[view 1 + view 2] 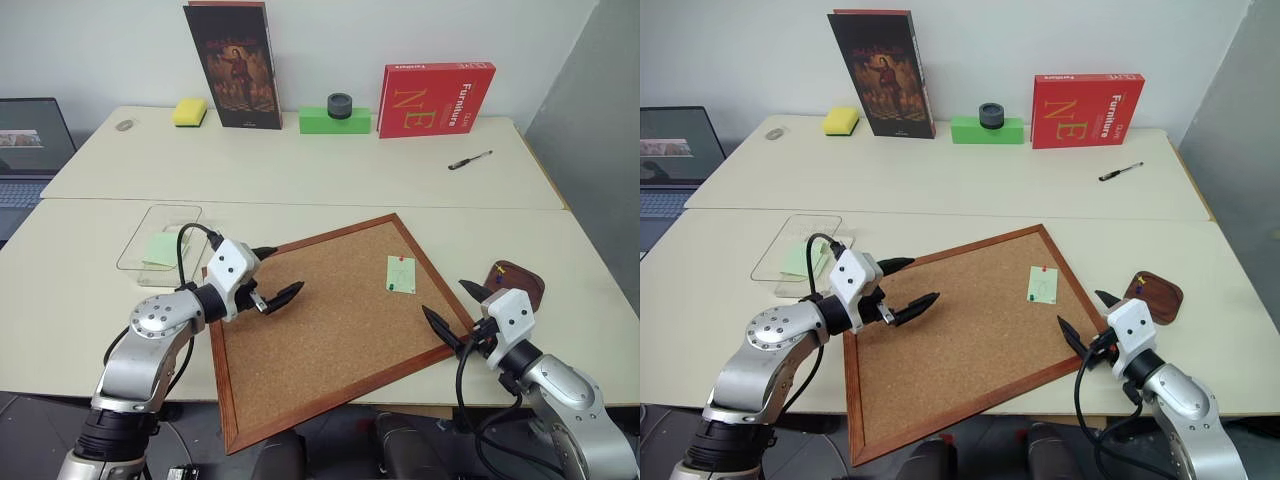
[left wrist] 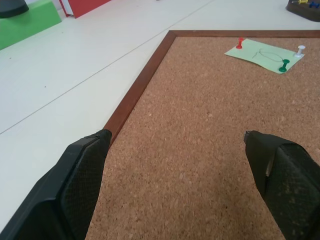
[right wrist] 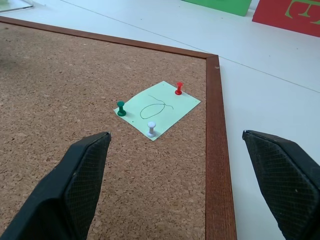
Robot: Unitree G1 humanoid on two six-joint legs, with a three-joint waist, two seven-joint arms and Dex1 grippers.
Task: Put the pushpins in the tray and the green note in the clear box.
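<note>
Black fingers of the right gripper (image 1: 449, 312) stand spread wide and empty, hovering at the right-hand corner of the cork board (image 1: 330, 320), pointed across it at the green note (image 3: 159, 109). The left gripper (image 1: 277, 276) is likewise spread and empty, over the board's left edge, well apart from the note.

Nothing of the task looks done yet: the note is still pinned flat near the board's right corner. By my reading the step in hand is the approach to the first pin. The next move calls for the left gripper to move in toward the note without tearing the paper, while the right one stays about where it is.

Counted in the right wrist view: three pins hold the note, a red pin (image 3: 179, 88), a green pin (image 3: 121, 108) and a white pin (image 3: 151, 129), the green and white at corners, the red midway along one edge. One note is on the board. One tray (image 1: 516, 282) sits on the tabletop just past the board's right corner, beside the right gripper, with some small things already in it. One clear box (image 1: 160, 239) lies off the board's left corner, with a pale green slip inside.
</note>
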